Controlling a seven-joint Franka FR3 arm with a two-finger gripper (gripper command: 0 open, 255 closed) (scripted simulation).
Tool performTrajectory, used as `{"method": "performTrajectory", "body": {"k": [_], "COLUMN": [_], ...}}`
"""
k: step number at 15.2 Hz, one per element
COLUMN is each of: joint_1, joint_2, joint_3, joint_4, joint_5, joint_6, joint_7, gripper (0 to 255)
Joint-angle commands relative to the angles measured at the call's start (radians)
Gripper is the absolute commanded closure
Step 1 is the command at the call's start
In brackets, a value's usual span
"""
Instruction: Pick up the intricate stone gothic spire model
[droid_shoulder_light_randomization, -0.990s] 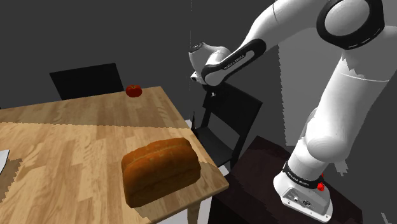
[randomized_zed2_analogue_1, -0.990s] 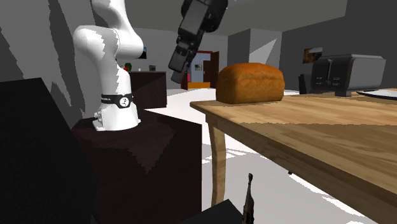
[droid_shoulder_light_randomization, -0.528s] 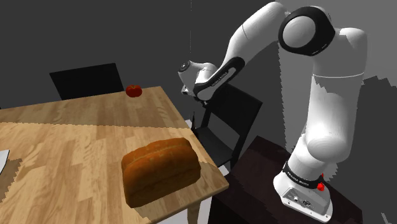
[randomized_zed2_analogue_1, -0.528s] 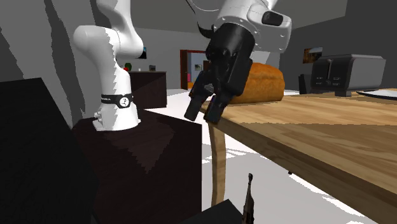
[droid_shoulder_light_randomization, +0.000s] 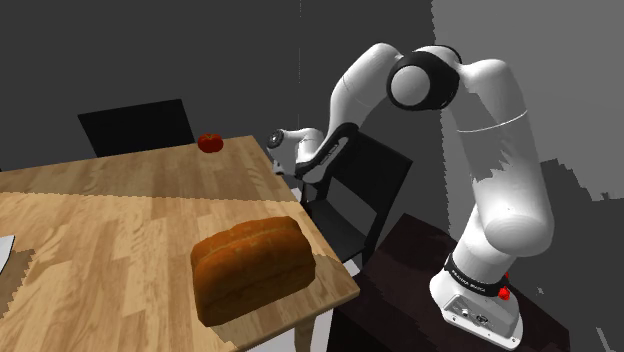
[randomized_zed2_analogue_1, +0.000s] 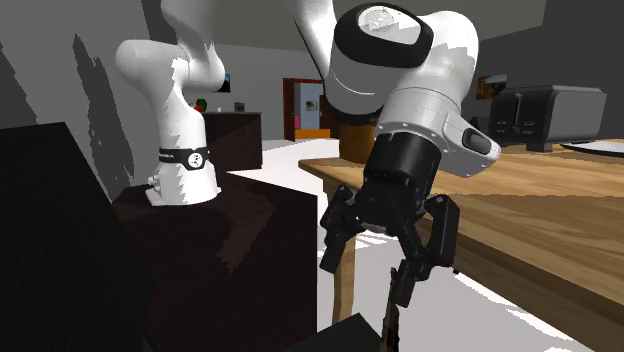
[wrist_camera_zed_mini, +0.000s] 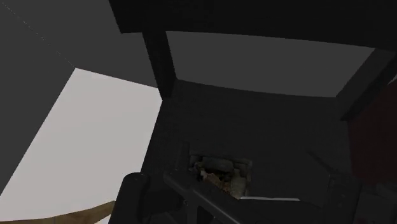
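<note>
Step in hand: approach, pre-grasp. End effector (randomized_zed2_analogue_1: 380, 272) hung off the tabletop (droid_shoulder_light_randomization: 120, 220) edge, pointing down at a dark chair (droid_shoulder_light_randomization: 365, 185) beside it. Fingers were spread, w/ nothing between them.

Spire model (randomized_zed2_analogue_1: 391, 330) wasn't on the tabletop. It stood upright on the chair seat, below tabletop height, directly under the end effector and near it. In the 2nd ext. view it read as a thin dark spike. Couldn't tell if the tip was touching a finger. In the wrist view a mottled stone-coloured patch (wrist_camera_zed_mini: 221, 173) sat on the seat just ahead of the fingers, prob. the same model seen end-on.

Loaf (droid_shoulder_light_randomization: 250, 268) and tomato (droid_shoulder_light_randomization: 210, 142) lay on the tabletop, well apart from the work and irrelevant.

Next move, as I judge it: lower straight down so the fingers straddle the shaft, centre on it, close, then lift vertically. Thin, tall piece, so an off-centre descent could knock it over. Chair back and tabletop edge were close, so little room for sideways correction.
</note>
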Motion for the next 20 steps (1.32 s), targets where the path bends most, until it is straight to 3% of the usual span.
{"method": "performTrajectory", "body": {"k": [1,5,14,15,20], "joint_1": [0.006,0.018,-0.015,-0.013,-0.011], "joint_2": [0.071,0.203,0.294,0.273,0.3], "joint_3": [-0.004,-0.008,0.026,0.024,0.025], "joint_4": [0.05,0.145,0.198,0.164,0.186], "joint_5": [-0.042,-0.117,-0.171,-0.18,-0.179], "joint_6": [0.02,0.052,0.063,0.07,0.069], "joint_7": [-0.032,-0.076,-0.02,-0.008,-0.006], "gripper": [0,0,0,255,255]}}
